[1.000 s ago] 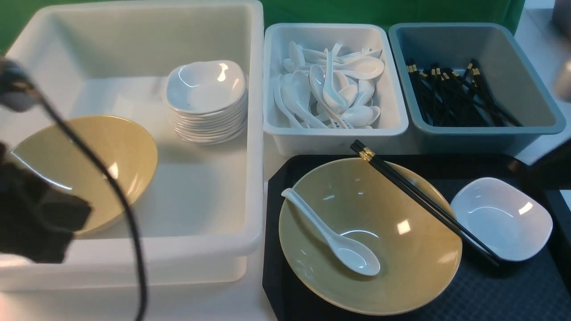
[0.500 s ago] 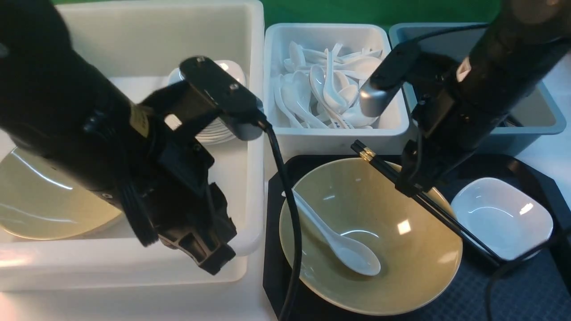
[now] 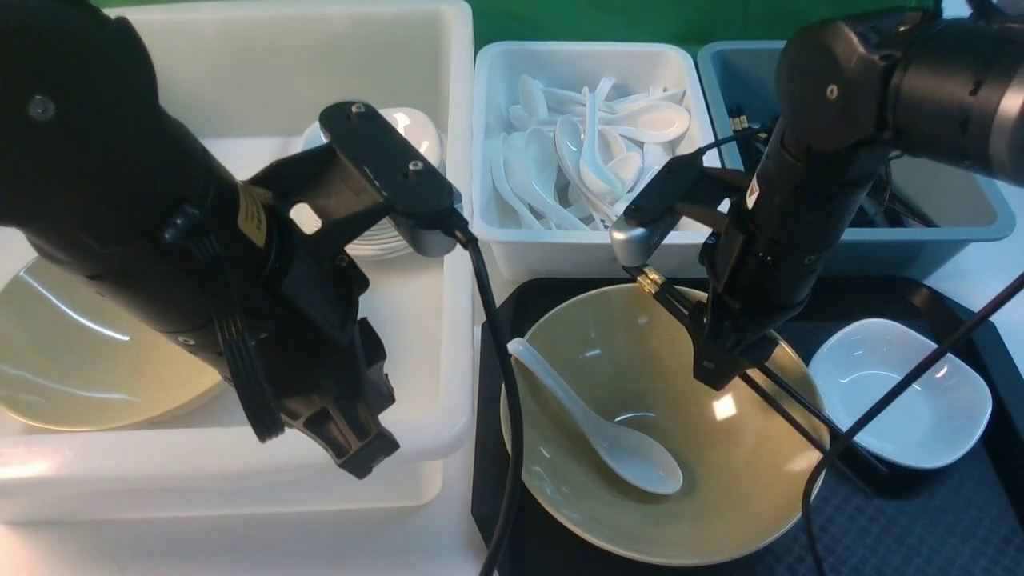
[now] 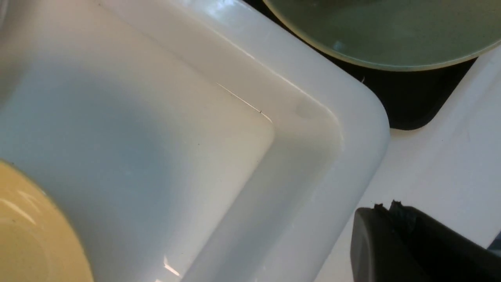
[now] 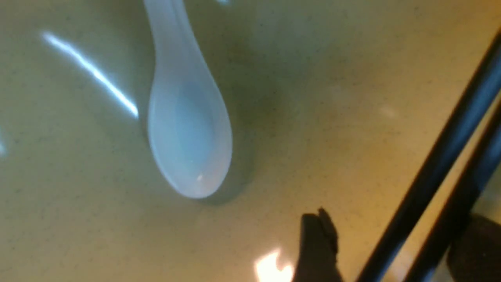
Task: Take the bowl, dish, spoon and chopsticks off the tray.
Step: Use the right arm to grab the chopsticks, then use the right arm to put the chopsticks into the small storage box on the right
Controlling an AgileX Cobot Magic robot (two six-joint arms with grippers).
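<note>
The right gripper (image 3: 726, 370) hangs over the bowl (image 3: 640, 352), at about 2 o'clock from the bowl's middle. Its jaws stand apart, one on each side of the chopsticks (image 5: 434, 156), and they do not press them. The chopsticks lie over the bowl's rim, with the gold ends at 12 o'clock and the thin ends toward 4 o'clock. The spoon (image 3: 616, 448) lies inside the bowl, its handle pointing to 10 o'clock. The dish (image 3: 920, 424) sits at 3 o'clock from the bowl, and both rest on the tray (image 3: 920, 528). The left gripper (image 3: 364, 452) is closed and holds nothing, above the near corner of the large white bin (image 3: 432, 424) at 9 o'clock from the bowl. In this bin are a second tan bowl (image 3: 80, 360) and a stack of white dishes (image 3: 416, 132).
</note>
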